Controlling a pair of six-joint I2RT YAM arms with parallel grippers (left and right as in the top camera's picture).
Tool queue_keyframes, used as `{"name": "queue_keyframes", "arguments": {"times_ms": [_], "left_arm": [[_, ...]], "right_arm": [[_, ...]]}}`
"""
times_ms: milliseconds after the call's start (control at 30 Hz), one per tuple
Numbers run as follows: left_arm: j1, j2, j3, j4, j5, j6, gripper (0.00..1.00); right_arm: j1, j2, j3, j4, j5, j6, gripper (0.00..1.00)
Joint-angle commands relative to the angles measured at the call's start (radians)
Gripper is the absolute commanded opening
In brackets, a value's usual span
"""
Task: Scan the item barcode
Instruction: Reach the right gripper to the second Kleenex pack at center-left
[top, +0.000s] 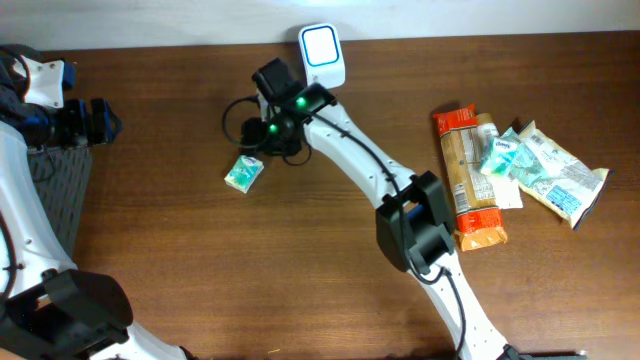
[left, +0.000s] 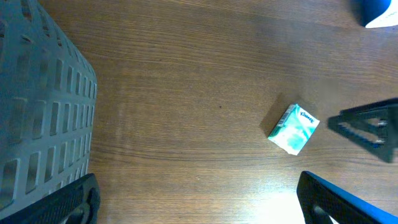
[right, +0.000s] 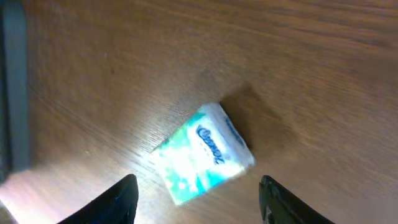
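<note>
The tissue pack lies flat on the surface, left of centre. It is a little nearer than the scanner, which stands at the far edge. The right fingers hang above the pack, released and spread to either side. The pack rests on the wood between them, touching neither. The right arm reaches in from the near right. The left fingers are spread wide and grasp nothing, at the far left beside what looks like a grey slotted basket, though only part of it shows. At the right, well apart from the pack, lies a pile: a long orange packet, more tissue packs and a pale bag.
</note>
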Motion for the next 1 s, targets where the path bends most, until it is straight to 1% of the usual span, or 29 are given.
{"name": "queue_keyframes", "arguments": {"times_ms": [0,100,200,233,367,467,567,800,967], "left_arm": [[0.002,0.001,0.001,0.002,0.000,-0.010,0.99],[0.002,0.001,0.000,0.002,0.000,-0.010,0.99],[0.002,0.001,0.000,0.002,0.000,-0.010,0.99],[0.002,0.001,0.001,0.002,0.000,-0.010,0.99],[0.002,0.001,0.001,0.002,0.000,-0.010,0.99],[0.002,0.001,0.000,0.002,0.000,-0.010,0.99],[0.002,0.001,0.001,0.002,0.000,-0.010,0.99],[0.002,0.001,0.000,0.002,0.000,-0.010,0.99],[0.002,0.001,0.001,0.002,0.000,-0.010,0.99]], "right_arm": [[0.061,0.023,-0.005,0.050,-0.008,-0.181,0.60],[0.094,0.054,-0.005,0.106,0.001,-0.271,0.61],[0.113,0.093,-0.005,0.134,0.072,-0.330,0.73],[0.113,0.103,-0.005,0.136,0.074,-0.357,0.74],[0.111,0.115,-0.005,0.101,0.074,-0.390,0.75],[0.111,0.113,-0.005,0.024,0.073,-0.391,0.74],[0.110,0.112,0.001,-0.104,0.072,-0.402,0.74],[0.098,0.095,0.004,-0.340,0.072,-0.554,0.74],[0.056,0.076,0.004,-0.433,0.078,-0.636,0.75]]}}
